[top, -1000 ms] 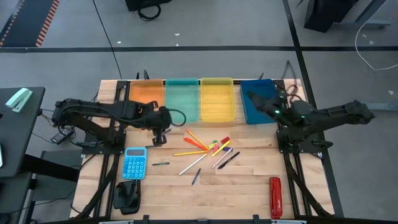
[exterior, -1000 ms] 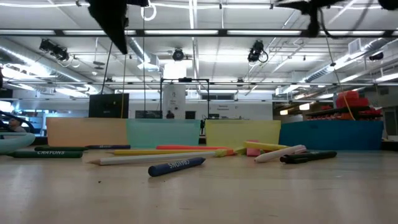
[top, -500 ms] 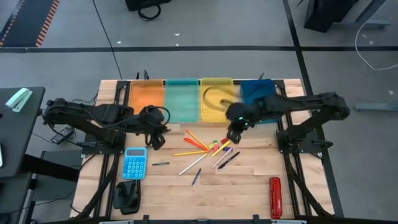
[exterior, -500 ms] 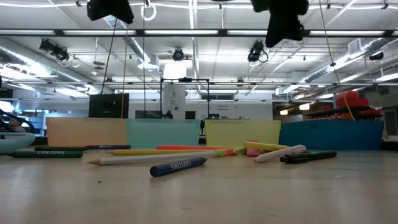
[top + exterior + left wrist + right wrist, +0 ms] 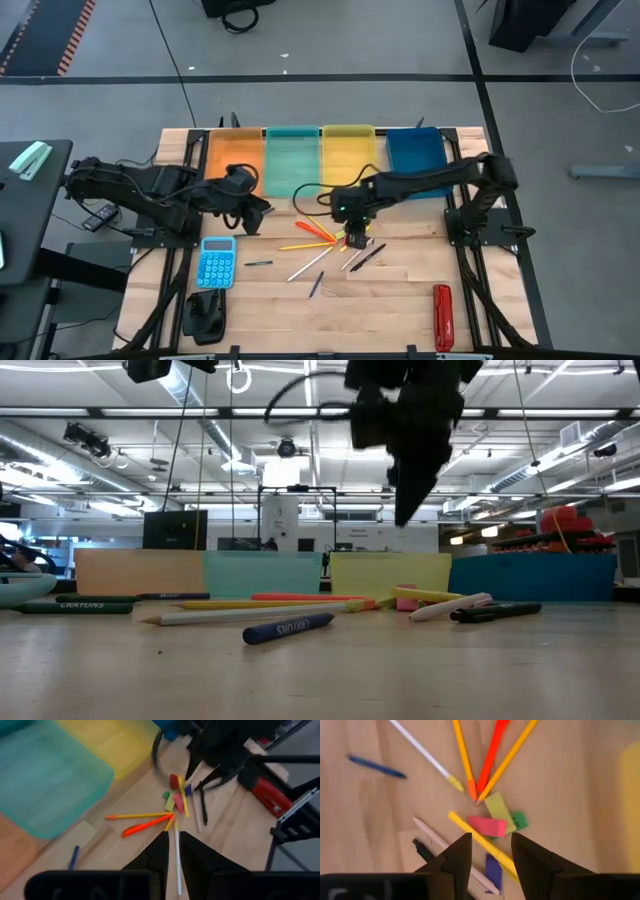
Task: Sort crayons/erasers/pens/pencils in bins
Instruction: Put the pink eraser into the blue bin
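Pencils (image 5: 313,227), pens (image 5: 368,256) and small erasers (image 5: 486,826) lie loose on the wooden table in front of the four bins (image 5: 292,160). My right gripper (image 5: 490,845) hangs open above this pile. Its fingers point down over a pink eraser and a yellow stick (image 5: 480,842), clear of both. In the low view it (image 5: 408,515) is well above the table. My left gripper (image 5: 256,212) hovers before the orange bin (image 5: 232,155). It is open by a narrow gap (image 5: 171,842) and holds nothing.
A light-blue calculator (image 5: 216,262) and a black object (image 5: 205,315) lie at the near left, and a red tool (image 5: 442,317) at the near right. A dark pen (image 5: 259,263) and a blue stick (image 5: 315,283) lie apart from the pile. Bare wood shows along the near edge.
My right gripper has swung from over the dark blue bin toward the table's left and near edge, and has come down over the pile of erasers. My left gripper has risen. Nothing on the table has moved.
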